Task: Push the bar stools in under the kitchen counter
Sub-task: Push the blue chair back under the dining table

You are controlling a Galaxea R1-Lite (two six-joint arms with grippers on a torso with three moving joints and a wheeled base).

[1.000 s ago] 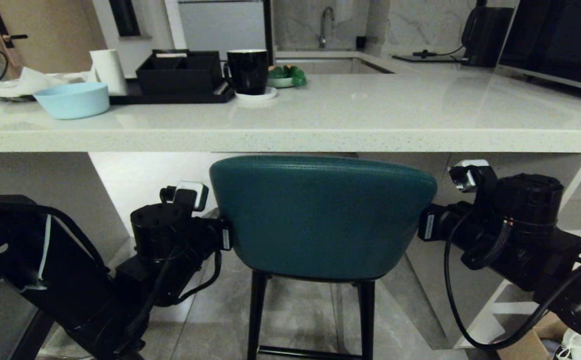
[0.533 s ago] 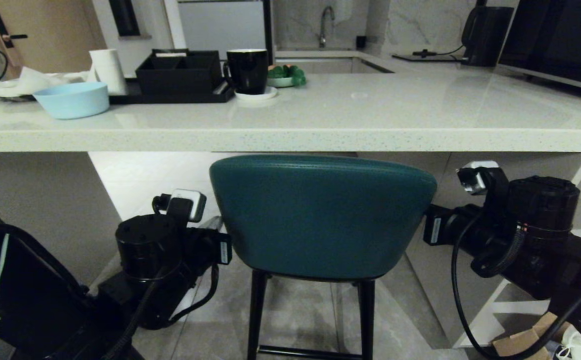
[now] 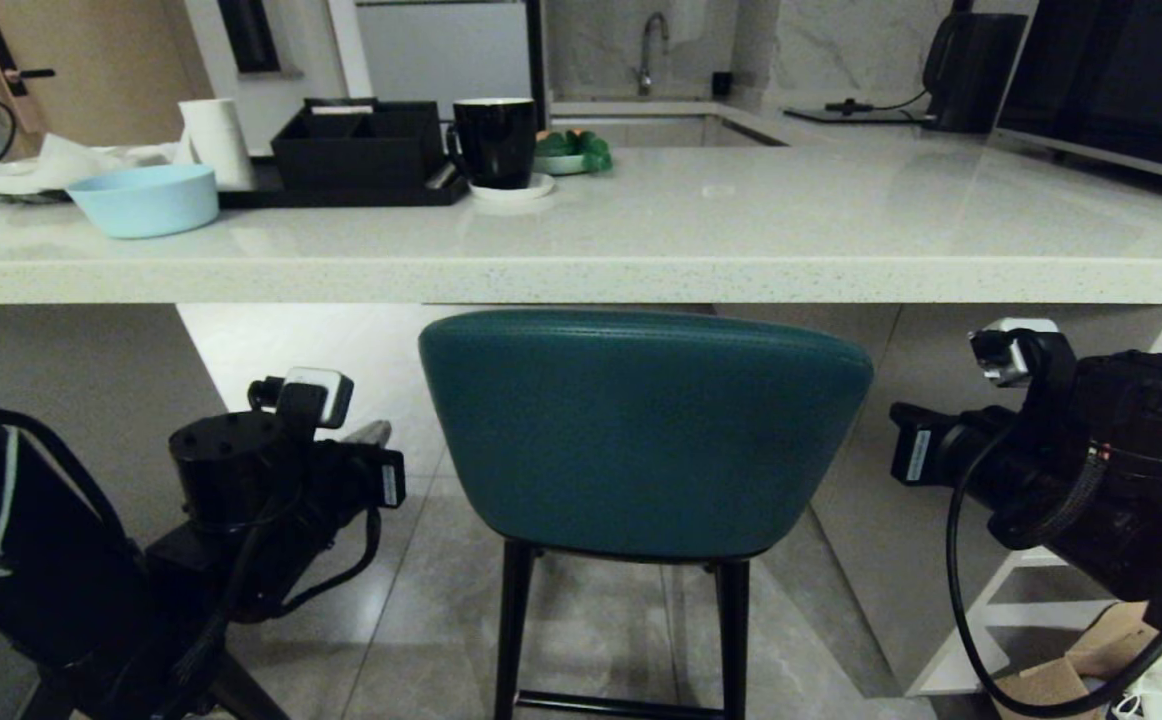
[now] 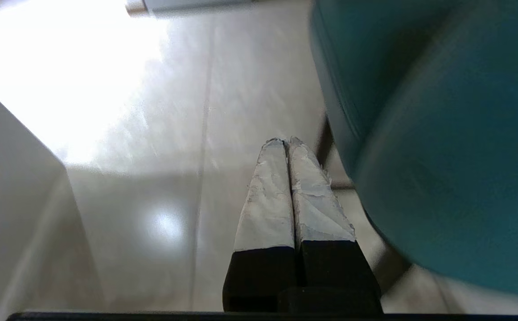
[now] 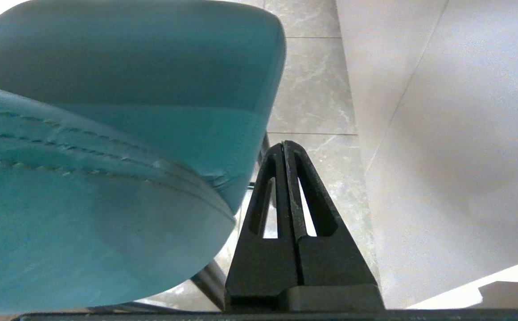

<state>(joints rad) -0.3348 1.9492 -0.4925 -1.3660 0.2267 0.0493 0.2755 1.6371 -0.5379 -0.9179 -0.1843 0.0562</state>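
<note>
**Both grippers closed and empty, flanking the teal stool at the counter**

The left gripper (image 4: 285,142) has its two fingers pressed together with nothing between them; it sits just beside the left edge of the teal bar stool (image 3: 641,430), apart from the upholstery. The right gripper (image 5: 285,147) is likewise fully closed and empty, near the stool's right edge without touching it. In the head view, the left arm (image 3: 271,490) and right arm (image 3: 1061,450) stand on either side of the curved backrest. The stool stands upright on thin black legs (image 3: 513,630) on the grey tiled floor (image 3: 601,620), its backrest top just below the front edge of the kitchen counter's tabletop (image 3: 641,278). On the tabletop rest a pale blue bowl (image 3: 145,198), a black tray (image 3: 361,150) and a black mug (image 3: 497,140).
</note>
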